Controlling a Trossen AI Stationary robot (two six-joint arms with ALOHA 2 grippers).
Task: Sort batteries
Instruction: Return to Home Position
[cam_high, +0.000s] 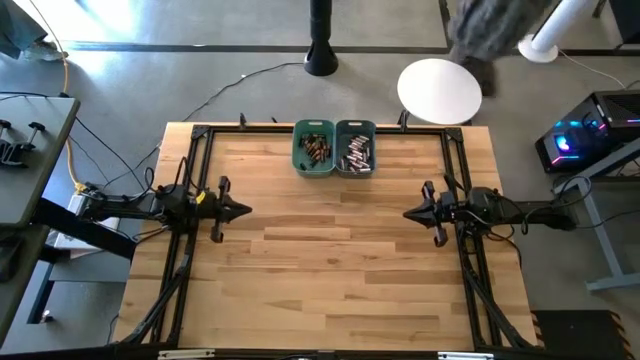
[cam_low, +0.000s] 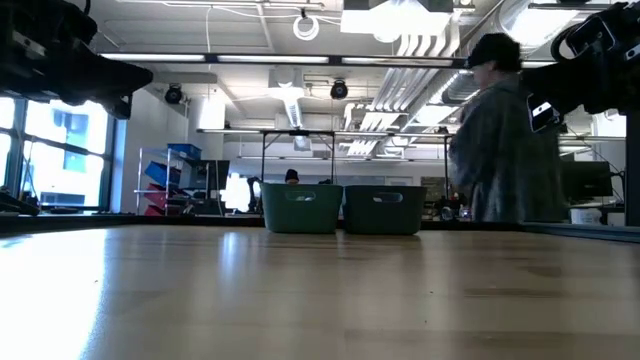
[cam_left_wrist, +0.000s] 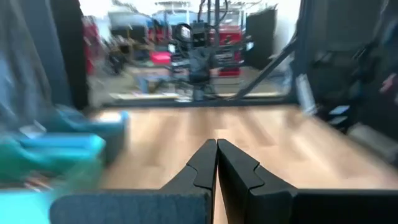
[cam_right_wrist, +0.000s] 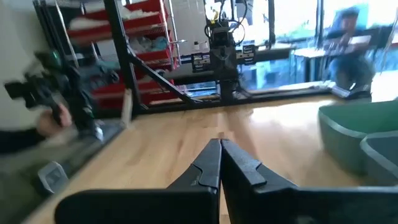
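1. The copper-dark batteries (cam_high: 316, 148) lie in the green bin (cam_high: 296, 150) and the silvery batteries (cam_high: 356, 152) in the blue-grey bin (cam_high: 374, 150). The bins touch at the 12 o'clock edge of the table (cam_high: 330, 270).
2. The left gripper (cam_high: 243, 211) hovers at 9 o'clock, fingers pressed together, empty.
3. The right gripper (cam_high: 410, 213) mirrors it at 3 o'clock, likewise closed on nothing.
4. Sorting looks finished: the bins sit clear of the arms, which appear to be in a rest pose.

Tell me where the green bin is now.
High view: the green bin stands at the far edge of the table, mid-width, just left of the blue-grey bin.
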